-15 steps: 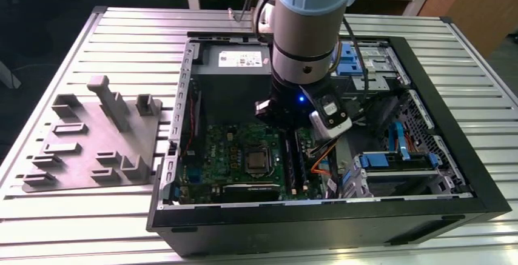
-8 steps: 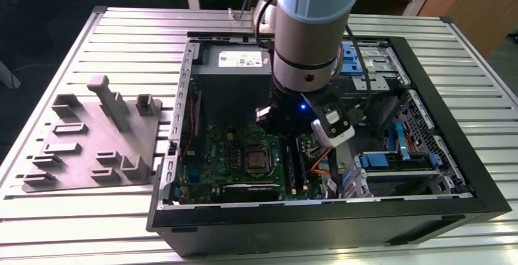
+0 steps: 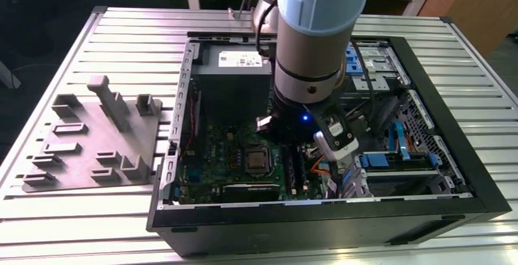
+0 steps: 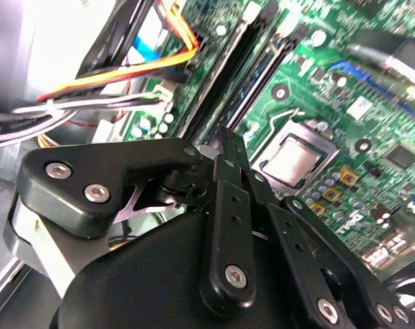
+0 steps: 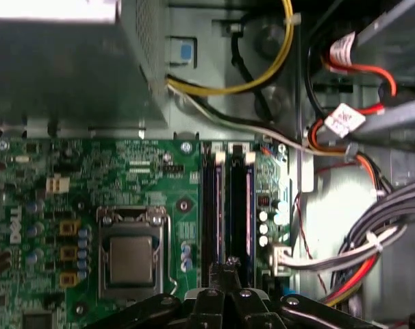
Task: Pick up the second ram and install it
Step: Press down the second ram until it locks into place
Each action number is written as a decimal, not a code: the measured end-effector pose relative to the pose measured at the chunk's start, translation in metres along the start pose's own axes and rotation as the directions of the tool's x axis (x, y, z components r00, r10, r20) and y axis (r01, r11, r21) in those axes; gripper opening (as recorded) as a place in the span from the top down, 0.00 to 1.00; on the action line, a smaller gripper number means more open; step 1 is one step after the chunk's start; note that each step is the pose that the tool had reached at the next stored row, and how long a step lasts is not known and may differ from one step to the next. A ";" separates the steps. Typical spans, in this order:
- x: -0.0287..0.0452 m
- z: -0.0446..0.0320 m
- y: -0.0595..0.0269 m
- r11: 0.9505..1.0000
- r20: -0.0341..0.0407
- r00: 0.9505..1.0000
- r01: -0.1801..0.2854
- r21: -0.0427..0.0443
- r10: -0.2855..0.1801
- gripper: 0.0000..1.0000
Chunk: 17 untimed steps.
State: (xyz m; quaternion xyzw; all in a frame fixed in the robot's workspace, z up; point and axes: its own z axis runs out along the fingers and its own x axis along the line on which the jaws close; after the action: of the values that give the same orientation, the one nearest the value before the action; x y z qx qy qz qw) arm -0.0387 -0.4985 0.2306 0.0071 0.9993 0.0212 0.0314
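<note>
Our gripper (image 5: 229, 269), fingers closed and seemingly empty, hovers above the memory slots (image 5: 228, 205), which run toward twelve o'clock.

Robotics lab workcell.
We see an opened computer case (image 3: 324, 216) on a slatted aluminium table (image 3: 121, 28), beside a grey fixture plate (image 3: 89, 144).

- An open black computer case (image 3: 453, 207) lies on a slatted metal table (image 3: 121, 40).
- A green motherboard (image 3: 218, 156) sits in the case floor, with a silver processor socket (image 5: 131, 260) in the middle of it.
- A grey plastic fixture (image 3: 97, 137) with upright blocks rests on the table, at the exterior view's left of the case.
- Orange, yellow, red and grey cables (image 5: 372, 240) run beside the motherboard.
- Blue drive brackets (image 3: 389, 159) sit at the exterior view's right inside the case.
</note>
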 end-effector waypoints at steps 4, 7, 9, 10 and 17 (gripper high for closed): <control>-0.0001 -0.0004 -0.0074 1.000 0.000 1.000 0.000 0.000 0.000 0.90; -0.0002 -0.0005 -0.0120 1.000 0.000 1.000 0.000 0.000 0.000 0.90; -0.0002 -0.0007 -0.0141 1.000 0.000 1.000 0.000 0.000 0.000 0.90; -0.0002 -0.0007 -0.0152 1.000 0.000 1.000 0.000 0.000 0.000 0.90; -0.0004 -0.0011 -0.0243 1.000 0.000 1.000 0.000 0.000 0.000 0.90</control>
State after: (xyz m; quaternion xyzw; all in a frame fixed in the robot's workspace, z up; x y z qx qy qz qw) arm -0.0387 -0.5228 0.2306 0.0071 0.9993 0.0210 0.0314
